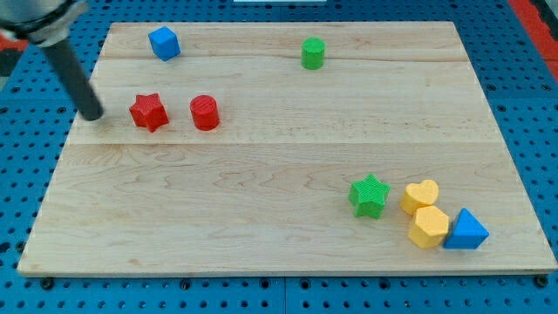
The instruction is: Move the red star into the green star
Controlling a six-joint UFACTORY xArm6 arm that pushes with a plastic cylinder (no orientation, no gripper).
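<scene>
Down at the view's bottom, the near edge of the pale wooden table (261, 262) lies bare, so the nearest pieces sit at the lower right; but let's sweep across from the left. My tip (92, 116) sits just to the left of the small red plastic star block (149, 112), a sliver of wood between them, not touching yet. There is no gripper on this rig, only the dark rod, so nothing is clenched or released. Above the star, near the top edge, rests a blue cube-like block (164, 43). Just right of the star stands a red cylinder block (205, 112), and that's the catch: it sits in the way of any straight push to the right. Further along the top, a green cylinder block (313, 53) stands well clear. Now the target: the green plastic star block (370, 195), lower right, well apart from the red star. Beside it crowd a yellow heart-shaped block (420, 196), a yellow hexagon-like block (429, 227) and a blue triangular block (467, 230). The smart play, I'd say, is to shift the tip up and around to the star's upper-left side, then push diagonally down and right, passing under the red cylinder. Keep contact centred on the star, since its points may let it spin off the rod, and correct the line early.
</scene>
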